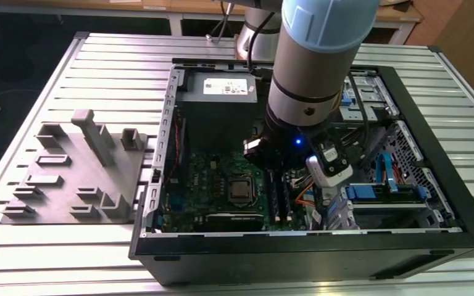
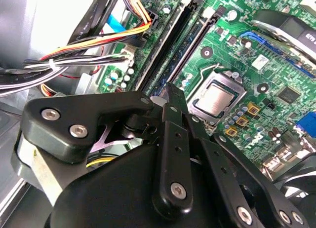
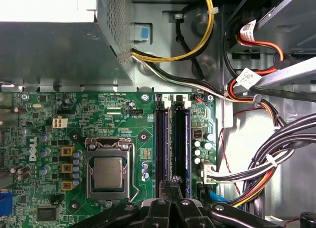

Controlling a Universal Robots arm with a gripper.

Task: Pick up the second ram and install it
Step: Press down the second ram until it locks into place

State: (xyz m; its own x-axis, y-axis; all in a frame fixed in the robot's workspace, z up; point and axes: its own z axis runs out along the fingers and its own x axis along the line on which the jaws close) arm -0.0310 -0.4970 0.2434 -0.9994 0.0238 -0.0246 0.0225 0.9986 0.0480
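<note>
A table [image 1: 97,55] of pale ribbed metal slats filled most of the exterior view. Behind it, along the top of the frame, ran a wooden bench [image 1: 138,7] on white legs. A wooden panel [image 1: 459,28] stood at the upper right. The floor [image 1: 7,55] at the upper left lay dark.
</note>
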